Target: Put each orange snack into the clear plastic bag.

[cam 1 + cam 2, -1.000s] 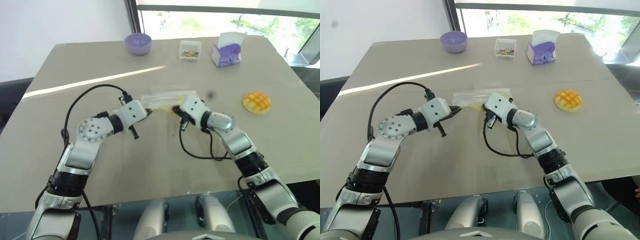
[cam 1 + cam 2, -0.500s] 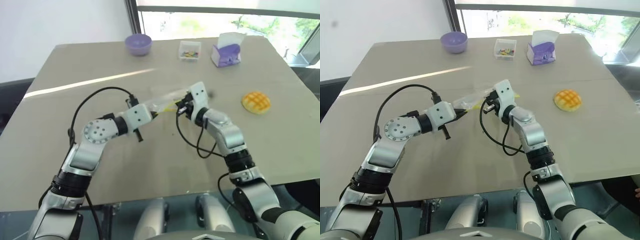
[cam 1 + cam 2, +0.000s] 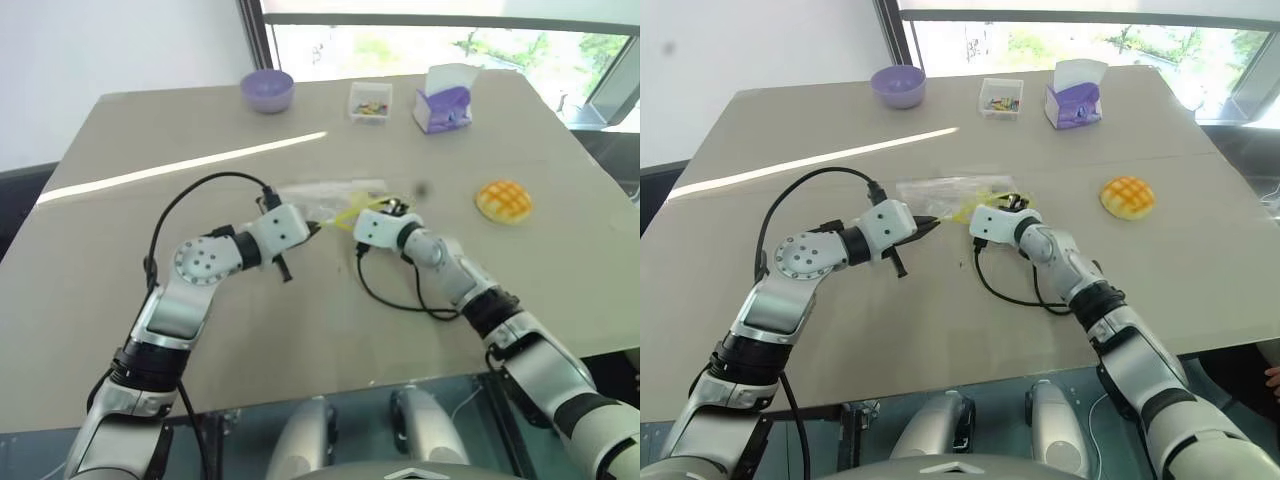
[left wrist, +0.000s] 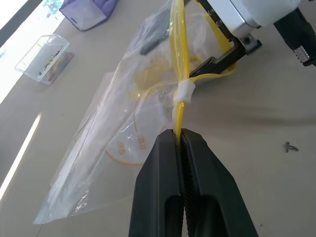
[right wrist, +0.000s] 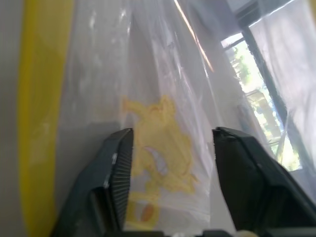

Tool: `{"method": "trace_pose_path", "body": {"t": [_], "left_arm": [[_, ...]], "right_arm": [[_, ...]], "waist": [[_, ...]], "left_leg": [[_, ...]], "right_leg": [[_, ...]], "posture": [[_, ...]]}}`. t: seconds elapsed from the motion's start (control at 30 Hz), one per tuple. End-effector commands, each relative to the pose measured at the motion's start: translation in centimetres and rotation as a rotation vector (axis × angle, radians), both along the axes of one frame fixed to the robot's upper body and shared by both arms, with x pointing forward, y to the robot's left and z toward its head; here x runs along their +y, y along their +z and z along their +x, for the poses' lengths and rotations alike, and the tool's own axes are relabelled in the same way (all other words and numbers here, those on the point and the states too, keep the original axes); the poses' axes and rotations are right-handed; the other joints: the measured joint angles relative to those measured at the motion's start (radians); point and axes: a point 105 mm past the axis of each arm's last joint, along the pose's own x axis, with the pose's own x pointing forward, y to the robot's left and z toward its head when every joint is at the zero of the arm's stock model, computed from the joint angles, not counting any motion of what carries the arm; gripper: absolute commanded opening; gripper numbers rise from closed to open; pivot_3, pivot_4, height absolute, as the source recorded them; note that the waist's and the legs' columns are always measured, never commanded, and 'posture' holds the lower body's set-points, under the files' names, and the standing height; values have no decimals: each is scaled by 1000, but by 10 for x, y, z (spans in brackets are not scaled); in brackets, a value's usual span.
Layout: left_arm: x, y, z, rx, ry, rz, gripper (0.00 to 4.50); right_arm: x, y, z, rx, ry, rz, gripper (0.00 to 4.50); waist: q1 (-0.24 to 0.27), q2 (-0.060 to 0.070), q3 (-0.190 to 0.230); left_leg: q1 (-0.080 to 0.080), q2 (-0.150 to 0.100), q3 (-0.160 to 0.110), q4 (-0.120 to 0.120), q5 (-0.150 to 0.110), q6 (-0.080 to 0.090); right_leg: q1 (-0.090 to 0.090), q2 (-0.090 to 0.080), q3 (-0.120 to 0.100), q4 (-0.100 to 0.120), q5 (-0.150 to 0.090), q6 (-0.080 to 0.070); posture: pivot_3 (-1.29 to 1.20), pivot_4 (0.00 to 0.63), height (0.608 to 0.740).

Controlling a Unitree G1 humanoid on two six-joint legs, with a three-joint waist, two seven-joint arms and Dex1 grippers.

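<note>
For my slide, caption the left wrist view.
Left pincer shut on the bag's yellow strip, right pincer at its mouth.

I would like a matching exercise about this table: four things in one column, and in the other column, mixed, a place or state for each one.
Things:
1. left gripper
2. orange snack
3. purple bowl
4. right gripper

Places or states:
a. lies alone on the table, on the robot's right side
b. open, with the clear plastic bag between its fingers
c. shut on the bag's yellow strip
d. stands at the far edge, near the window

Pairs: 1-c, 2-a, 3-d, 4-b
</note>
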Motion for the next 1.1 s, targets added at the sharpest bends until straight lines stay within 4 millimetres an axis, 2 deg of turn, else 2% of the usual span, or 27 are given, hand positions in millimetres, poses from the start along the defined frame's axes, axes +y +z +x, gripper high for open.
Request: {"method": "trace_pose_path", "body": {"t": [0.03, 0.47, 0.93, 1.03, 1.1], "left_arm": [[0, 16, 0, -50, 0, -17, 0], [3, 14, 7, -27, 68, -34, 0], [6, 9, 17, -11, 143, -29, 0], [7, 8, 18, -14, 159, -21, 0], [9, 8, 20, -16, 170, -20, 0]], "right_arm": [[-1, -1, 0, -8, -1, -13, 4465], [-15, 15, -1, -21, 4, 23, 4465], [-31, 39, -20, 111, 44, 265, 4465], [-35, 52, -33, 137, 102, 349, 4465], [-47, 61, -41, 166, 105, 433, 4465]], "waist": [[-1, 0, 0], [2, 0, 0], [4, 0, 0], [4, 0, 0], [5, 0, 0]], "left_leg": [[0, 0, 0, 0, 0, 0], [1, 0, 0, 0, 0, 1], [1, 0, 0, 0, -1, 1], [0, 0, 0, 0, -1, 1], [0, 0, 0, 0, -1, 1]], "right_leg": [[0, 0, 0, 0, 0, 0], [0, 0, 1, 1, 0, 0], [0, 0, 1, 1, 0, 0], [0, 0, 0, 1, 0, 0], [0, 0, 0, 0, 0, 0]], "posture": [[0, 150, 740], [0, 150, 740], [0, 150, 740], [0, 150, 740], [0, 150, 740]]}}
